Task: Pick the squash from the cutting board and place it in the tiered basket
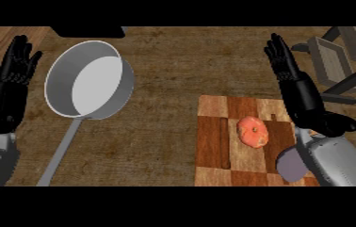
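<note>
An orange squash (pixel 253 131) lies on the checkered wooden cutting board (pixel 215 141) at the lower right of the counter. My right hand (pixel 284 61) is raised above and to the right of the board, fingers straight and open, holding nothing. It is apart from the squash, and its forearm passes along the board's right edge. The tiered basket (pixel 329 56) stands at the far right edge, dark framed with a grey tray, only partly in view. My left hand (pixel 18 66) rests open at the left edge, fingers up.
A large grey saucepan (pixel 89 79) sits left of centre with its long handle (pixel 61 150) running down toward the lower edge. A dark object (pixel 89 31) shows at the top left. Bare wooden counter lies between the pan and the board.
</note>
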Tool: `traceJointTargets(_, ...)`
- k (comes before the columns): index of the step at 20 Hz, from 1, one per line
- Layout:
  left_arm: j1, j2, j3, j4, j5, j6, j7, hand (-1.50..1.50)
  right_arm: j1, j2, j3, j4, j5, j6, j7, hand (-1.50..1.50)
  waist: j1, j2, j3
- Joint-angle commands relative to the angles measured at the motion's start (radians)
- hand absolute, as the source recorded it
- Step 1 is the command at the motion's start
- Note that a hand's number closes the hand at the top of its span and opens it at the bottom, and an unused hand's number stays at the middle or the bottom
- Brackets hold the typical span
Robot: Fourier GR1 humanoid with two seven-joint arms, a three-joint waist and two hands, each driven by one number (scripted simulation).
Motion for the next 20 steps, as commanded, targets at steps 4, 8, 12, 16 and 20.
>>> traceJointTargets(4, 0.009, -0.097, -0.097, 0.002, -0.033, 0.034, 0.025, 0.00, -0.108, 0.055, -0.032, 0.058, -0.365, 0.415, -0.015, 1.50, 0.003, 0.022, -0.033)
traceJointTargets(8, -0.002, -0.189, -0.190, 0.002, -0.045, 0.059, 0.073, 0.00, -0.151, -0.030, -0.032, 0.226, -0.360, 0.503, 0.069, 1.50, 0.008, 0.034, -0.038)
traceJointTargets(12, 0.009, -0.199, -0.201, 0.010, -0.050, 0.053, 0.048, 0.00, -0.064, 0.102, 0.048, 0.222, -0.706, 0.794, 0.188, -1.50, 0.031, 0.046, -0.031)
traceJointTargets(16, 0.015, -0.235, -0.240, 0.013, -0.088, 0.094, 0.067, 0.00, -0.093, -0.030, -0.004, 0.289, -0.869, 1.114, 0.213, -1.50, 0.005, 0.024, -0.032)
traceJointTargets(20, 0.017, -0.231, -0.240, 0.017, -0.102, 0.106, 0.083, 0.00, -0.164, -0.219, -0.085, 0.390, -0.885, 1.387, 0.217, -1.50, -0.002, 0.016, -0.034)
